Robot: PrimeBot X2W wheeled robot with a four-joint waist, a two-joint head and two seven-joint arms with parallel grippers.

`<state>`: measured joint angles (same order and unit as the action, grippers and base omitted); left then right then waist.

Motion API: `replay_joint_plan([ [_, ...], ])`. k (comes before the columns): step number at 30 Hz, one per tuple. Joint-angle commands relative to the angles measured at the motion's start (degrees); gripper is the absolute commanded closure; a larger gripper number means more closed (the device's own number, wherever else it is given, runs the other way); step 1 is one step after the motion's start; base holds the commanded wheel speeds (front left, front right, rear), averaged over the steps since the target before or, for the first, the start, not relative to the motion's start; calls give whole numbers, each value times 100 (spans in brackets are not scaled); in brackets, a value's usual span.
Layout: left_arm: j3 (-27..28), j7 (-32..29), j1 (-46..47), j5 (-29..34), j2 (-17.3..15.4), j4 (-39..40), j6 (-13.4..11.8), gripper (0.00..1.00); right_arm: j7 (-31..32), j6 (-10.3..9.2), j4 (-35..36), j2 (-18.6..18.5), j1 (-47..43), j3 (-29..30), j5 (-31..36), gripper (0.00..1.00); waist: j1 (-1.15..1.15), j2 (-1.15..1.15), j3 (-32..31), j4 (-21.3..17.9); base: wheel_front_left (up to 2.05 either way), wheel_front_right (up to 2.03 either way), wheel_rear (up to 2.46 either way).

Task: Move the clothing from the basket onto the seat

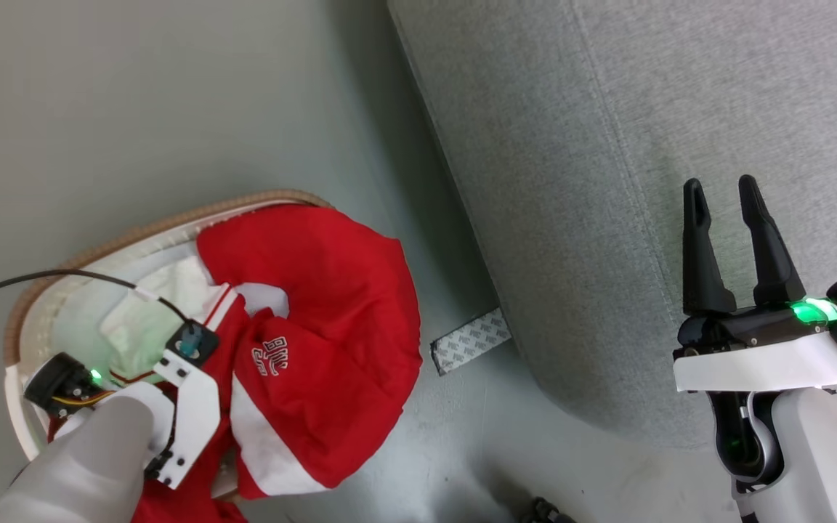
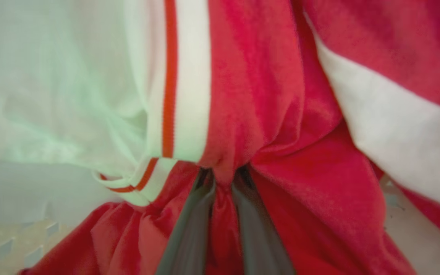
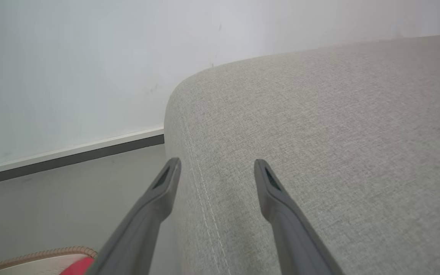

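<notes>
I see pale floor [image 1: 135, 109] beside the large light grey fabric sofa [image 1: 607, 145], the tan-rimmed white plastic basket [image 1: 135, 236] holding bright red clothing [image 1: 331, 290] (left gripper [image 2: 224, 175] pinching a fold, right gripper [image 1: 720, 185] spread).

The left forearm [image 1: 84, 465] slants down, and the left tool [image 2: 224, 177] is pinched tight on a fold of clothing [image 2: 273, 114]. The right tool [image 1: 721, 192] points forward from its white wrist [image 1: 753, 370], fingers [image 1: 702, 254] spread well apart.

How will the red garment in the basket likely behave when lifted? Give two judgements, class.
Probably floppy: the red garment bunches into soft folds inside the left pincer. Likely to drag over the basket rim, since part drapes beyond it.
</notes>
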<state>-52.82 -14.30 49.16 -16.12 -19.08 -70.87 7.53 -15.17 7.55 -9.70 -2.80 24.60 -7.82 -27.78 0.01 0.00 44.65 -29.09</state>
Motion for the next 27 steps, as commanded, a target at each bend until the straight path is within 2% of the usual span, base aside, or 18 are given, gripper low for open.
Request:
replay_joint_plan([
  [1,0,110,-63,-148,-38,6,-12,100,3,-12,-16,-21,64,23,77,0,-1,0,-158,31,0,0,0],
  [6,37,625,-243,-386,234,22,-12,100,3,-12,-70,-20,-54,162,288,0,-1,0,-733,326,0,0,0],
  [16,158,1842,-524,-840,850,56,-12,100,3,-12,-241,-23,-287,302,878,0,-1,0,-1973,1190,0,0,0],
  [27,216,2754,-938,-1452,1178,346,-12,100,4,-12,-506,-23,-704,333,1131,0,-1,0,-3144,1949,0,0,0],
])
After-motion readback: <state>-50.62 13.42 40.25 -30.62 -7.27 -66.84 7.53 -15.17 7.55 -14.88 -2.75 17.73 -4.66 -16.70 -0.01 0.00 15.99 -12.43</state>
